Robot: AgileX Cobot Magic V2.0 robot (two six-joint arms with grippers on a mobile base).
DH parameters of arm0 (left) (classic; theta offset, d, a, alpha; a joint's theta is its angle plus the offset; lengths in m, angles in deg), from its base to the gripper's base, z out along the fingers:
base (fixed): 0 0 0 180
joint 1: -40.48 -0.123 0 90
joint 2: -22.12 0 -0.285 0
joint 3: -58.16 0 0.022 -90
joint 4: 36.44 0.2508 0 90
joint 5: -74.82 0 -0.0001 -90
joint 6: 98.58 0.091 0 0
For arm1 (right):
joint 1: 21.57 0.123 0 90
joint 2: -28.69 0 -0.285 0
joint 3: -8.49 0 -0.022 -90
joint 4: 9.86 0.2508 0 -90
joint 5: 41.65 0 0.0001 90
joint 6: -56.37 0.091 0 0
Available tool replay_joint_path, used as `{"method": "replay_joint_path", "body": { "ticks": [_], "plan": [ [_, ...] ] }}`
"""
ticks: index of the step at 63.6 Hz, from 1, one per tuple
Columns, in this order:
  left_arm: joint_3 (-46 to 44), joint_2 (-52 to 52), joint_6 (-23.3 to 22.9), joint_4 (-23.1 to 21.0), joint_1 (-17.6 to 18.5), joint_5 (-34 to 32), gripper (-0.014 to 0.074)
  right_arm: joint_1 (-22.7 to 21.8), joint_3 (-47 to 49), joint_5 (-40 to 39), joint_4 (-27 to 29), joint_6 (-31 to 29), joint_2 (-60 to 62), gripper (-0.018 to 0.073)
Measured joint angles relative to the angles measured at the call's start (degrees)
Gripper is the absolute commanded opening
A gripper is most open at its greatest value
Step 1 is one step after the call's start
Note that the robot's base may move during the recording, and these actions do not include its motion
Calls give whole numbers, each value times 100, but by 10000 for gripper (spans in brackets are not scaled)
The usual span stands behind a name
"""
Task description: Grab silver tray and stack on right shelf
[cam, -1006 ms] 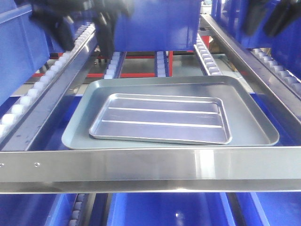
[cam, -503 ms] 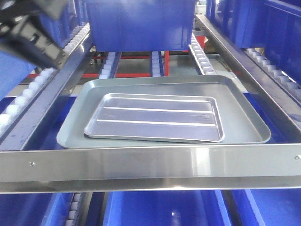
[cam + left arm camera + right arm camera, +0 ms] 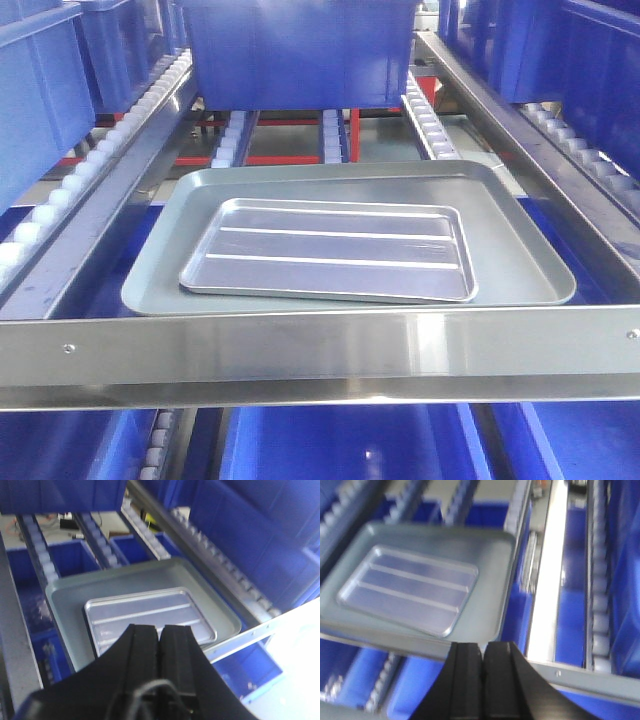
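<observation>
Front view: silver tray (image 3: 328, 250), 2 ridges across its floor, lies flat inside the larger dull grey tray (image 3: 520, 250), nearer that tray's front-left. Grey tray sits on the shelf (image 3: 320, 345) w/ white roller tracks (image 3: 60, 195) along both sides, directly behind the brushed-steel front bar. Blue bin (image 3: 300, 50) sits at the back of the same level; more blue bins (image 3: 350, 445) below, contents not visible.

Left wrist view: left gripper (image 3: 160, 637) raised above the trays' near edge, fingers pressed together, nothing between them, clear of the silver tray.

Right wrist view: right gripper (image 3: 482, 652) likewise clenched empty, above and just outside the grey tray's edge; frame is blurred, so whether a slit remains between the fingers is hard to say. Neither gripper shows in the front view.
</observation>
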Motion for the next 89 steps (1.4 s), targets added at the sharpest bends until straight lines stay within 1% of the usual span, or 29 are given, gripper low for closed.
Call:
{"method": "replay_joint_path", "body": {
  "ticks": [6,14,52,57,60,62,66,68,69,70,73,77,84,89],
  "plan": [
    [0,-531,0,0,0,146,-98,0,0,14,-9,0,744,54],
    [0,-964,0,0,0,218,-100,0,0,41,-9,0,1226,54],
    [0,-1027,0,0,0,287,-100,0,0,121,-25,0,1273,54],
    [0,-1027,28,-247,0,318,-100,0,0,131,-25,0,1273,54],
    [0,-1054,177,-462,0,379,-100,0,0,131,-25,0,1273,54],
    [0,-1066,366,-600,0,411,-100,0,0,131,-34,0,1273,54],
    [0,-1101,1101,-888,0,485,-100,0,0,131,-34,0,1273,54],
    [0,-1126,1567,-1041,0,526,-100,0,0,131,-34,0,1273,54],
    [0,-1129,1700,-1085,0,540,-100,0,0,131,-34,0,1273,54],
    [17,-1150,1862,-1145,-26,540,-100,0,0,131,-34,0,1273,54],
    [62,-1210,2133,-1247,-128,540,-100,0,0,131,-34,0,1273,54],
    [223,-1344,2284,-1300,-412,445,-100,0,0,131,-34,0,1273,54],
    [776,-1736,2366,-1358,-1240,102,-100,0,0,131,-34,0,1273,54],
    [1332,-2096,2377,-1527,-1869,-129,-100,0,0,131,-34,0,1273,54]
  ]
}}
